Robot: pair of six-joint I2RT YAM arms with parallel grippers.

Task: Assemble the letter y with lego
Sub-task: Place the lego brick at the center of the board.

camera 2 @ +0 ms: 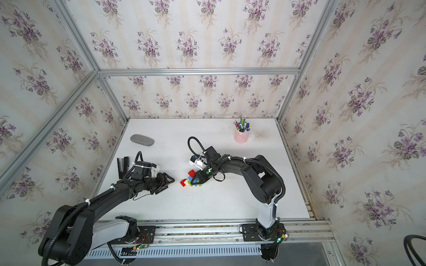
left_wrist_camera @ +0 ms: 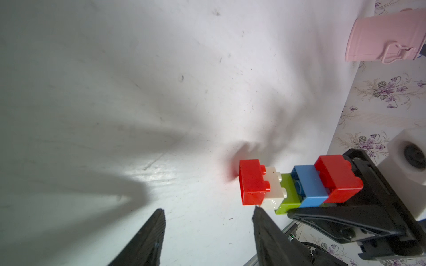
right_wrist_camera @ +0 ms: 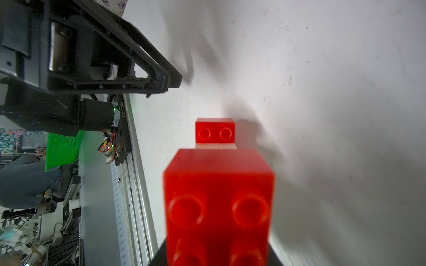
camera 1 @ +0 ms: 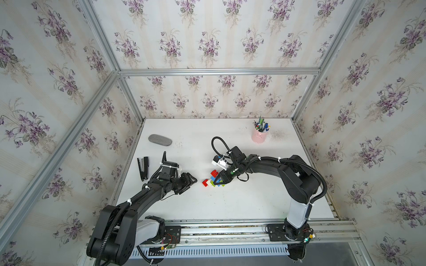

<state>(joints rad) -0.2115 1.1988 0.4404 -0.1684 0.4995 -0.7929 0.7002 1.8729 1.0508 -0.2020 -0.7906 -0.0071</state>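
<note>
While pinched at its fork end, letter y (left_wrist_camera: 299, 184): near centre of table (camera 1: 230, 207), with red tail brick (left_wrist_camera: 251, 182) toward left gripper (left_wrist_camera: 208, 210).
Right gripper (camera 1: 221, 181): closed on letter y; hold steady, no twisting.
Left gripper: half-spread, empty, beside tail; push squarely along tail to seat studs.

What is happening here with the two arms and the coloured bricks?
The right gripper is shut on the letter y, a small figure of joined red, white, green and blue lego, low at the white table. The left gripper is open and empty, close beside the red end of the tail.
</note>
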